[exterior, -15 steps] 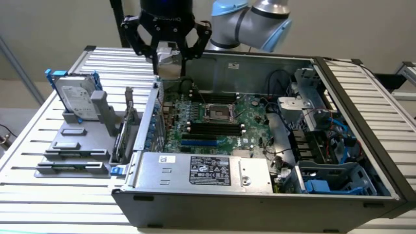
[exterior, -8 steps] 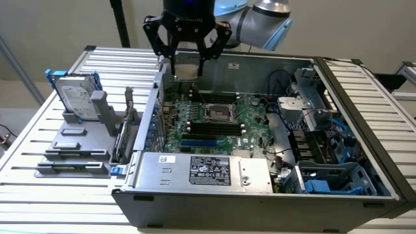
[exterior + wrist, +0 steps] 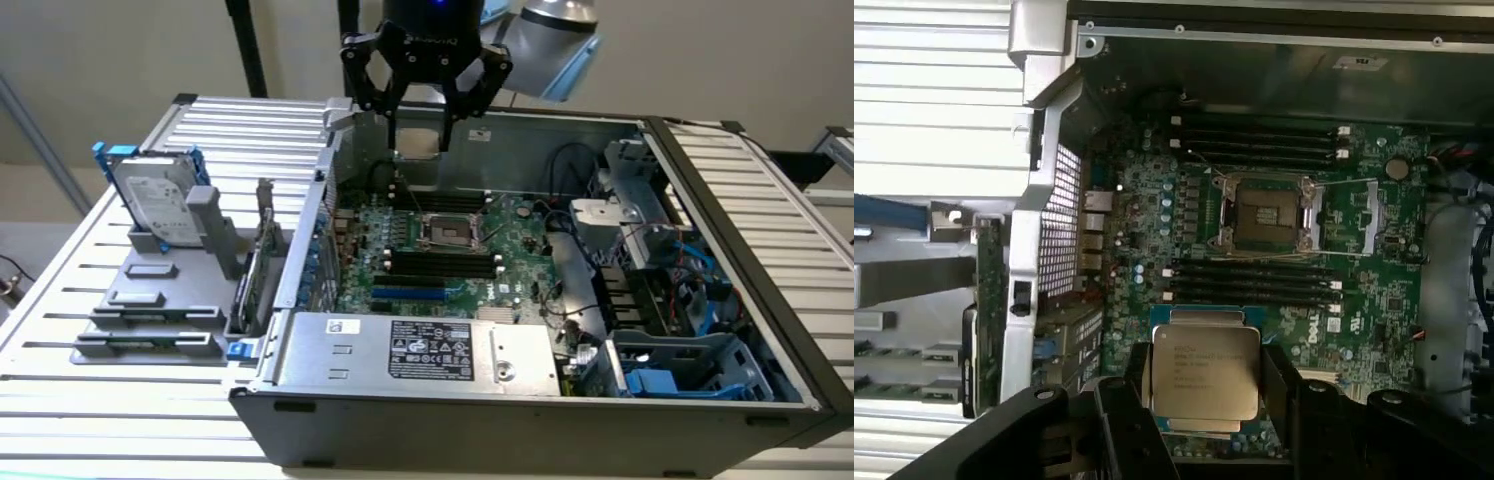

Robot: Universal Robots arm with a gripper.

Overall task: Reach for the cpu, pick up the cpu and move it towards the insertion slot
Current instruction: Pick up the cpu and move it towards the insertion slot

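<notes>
The cpu (image 3: 419,143) (image 3: 1204,372), a flat square chip with a silver top and pale rim, hangs in the air between the black fingers (image 3: 1137,388) of my gripper (image 3: 420,146) (image 3: 1206,384), which is shut on it. It sits above the back part of the open computer case. The insertion slot (image 3: 450,232) (image 3: 1267,215), a shiny metal frame around a dark centre on the green board, lies below and apart from the chip, with its socket uncovered.
Long black memory slots (image 3: 441,265) flank the socket. A grey power supply (image 3: 414,350) fills the case's front. Cables and drive bays (image 3: 641,250) crowd the exterior view's right. An upright hard drive with blue brackets (image 3: 154,195) stands outside the case at the exterior view's left.
</notes>
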